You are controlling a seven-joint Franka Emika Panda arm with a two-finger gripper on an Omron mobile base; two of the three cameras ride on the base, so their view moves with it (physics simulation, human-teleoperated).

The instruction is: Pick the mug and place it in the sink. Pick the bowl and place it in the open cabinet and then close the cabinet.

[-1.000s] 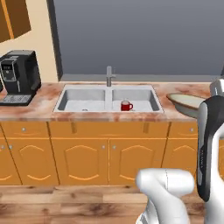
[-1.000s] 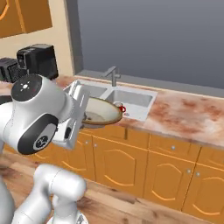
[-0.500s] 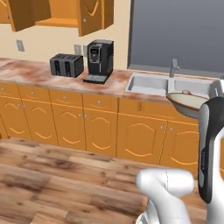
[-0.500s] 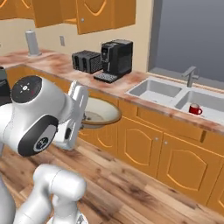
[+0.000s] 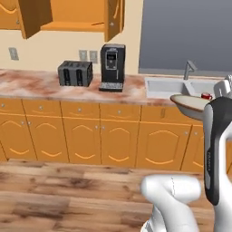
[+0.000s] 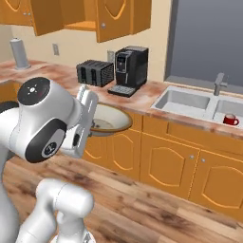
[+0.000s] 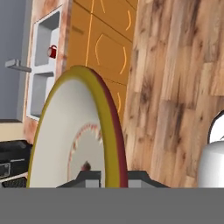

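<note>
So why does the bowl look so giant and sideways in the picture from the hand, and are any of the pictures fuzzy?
Hand view: the camera sits right at the held bowl, so it looms huge and rolled on edge, while the mug in the sink looks tiny. Right base view: even, soft light, slightly fuzzy edges; the bowl looks ordinary. Left base view: a little soft too, no glare.

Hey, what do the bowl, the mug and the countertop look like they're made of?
Bowl: probably glazed ceramic, with a smooth cream inside and an olive rim.
Mug: likely ceramic too, glossy red, though plastic can't be ruled out.
Countertop: looks like polished stone, going by the mottled pink-brown marbling; it could also be laminate printed to look that way.
</note>
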